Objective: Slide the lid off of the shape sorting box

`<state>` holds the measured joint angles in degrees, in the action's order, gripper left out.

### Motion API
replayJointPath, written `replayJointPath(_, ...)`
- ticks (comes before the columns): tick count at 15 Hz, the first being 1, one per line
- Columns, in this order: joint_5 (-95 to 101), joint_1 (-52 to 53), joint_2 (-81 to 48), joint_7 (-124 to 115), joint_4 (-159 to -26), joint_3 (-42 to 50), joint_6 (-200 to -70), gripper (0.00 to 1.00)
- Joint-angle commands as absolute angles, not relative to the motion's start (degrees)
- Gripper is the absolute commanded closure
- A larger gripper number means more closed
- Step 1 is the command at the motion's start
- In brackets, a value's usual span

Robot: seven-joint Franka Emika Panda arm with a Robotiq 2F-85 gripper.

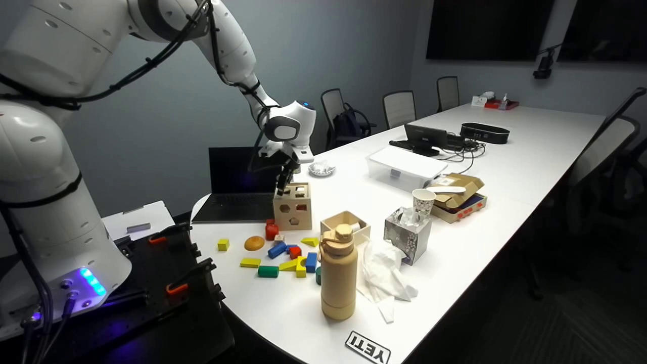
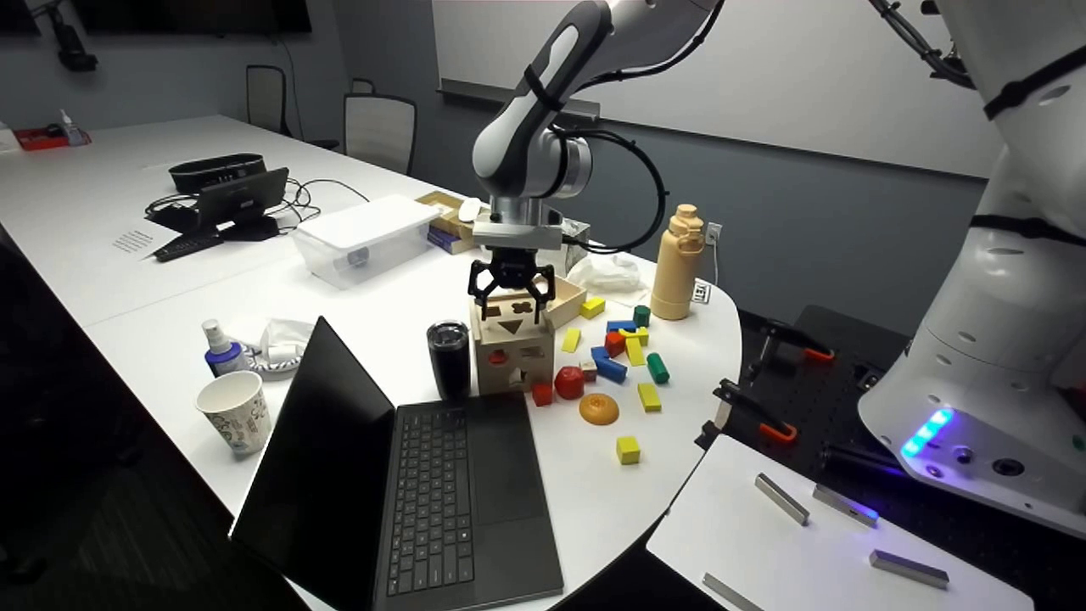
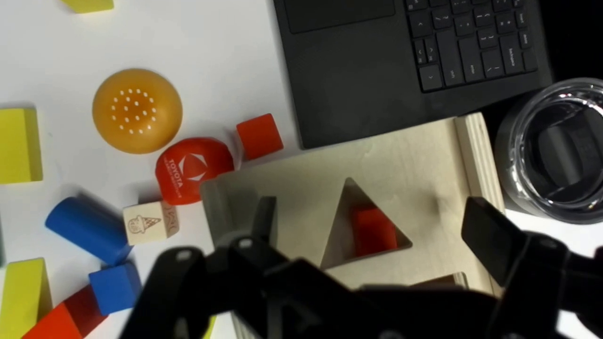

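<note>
Just beside the light-wood cube-shaped sorting box (image 1: 293, 207) stand an open black laptop (image 2: 424, 475) and a dark clear-lidded tumbler (image 2: 450, 361); small red cube (image 3: 260, 135) near box. Black hand (image 2: 511, 316) is over box, fingers spread wide, gripping nothing; contact unclear. Thin square light-wood lid (image 3: 400, 183) covers box; its triangular hole shows a red piece (image 3: 374, 233) inside. Light-wood tray (image 1: 333, 221) near box holds a white item (image 1: 356, 226).

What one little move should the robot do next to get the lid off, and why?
I'd probably close the gripper a little, bringing its fingers nearer the triangle hole. They stand wide apart, on either side of it, and the lid is still on the shape sorting box. The hole's edge might give a finger something to push.
</note>
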<state>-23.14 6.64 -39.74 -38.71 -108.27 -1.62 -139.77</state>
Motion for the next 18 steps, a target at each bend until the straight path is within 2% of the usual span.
replayJointPath(1, -21.5, 8.1, -40.3, -40.9, -107.4, -0.6, -138.8, 0.0)
replayJointPath(18, -19.8, 9.2, -43.7, -42.0, -102.3, -1.3, -129.6, 0.0)
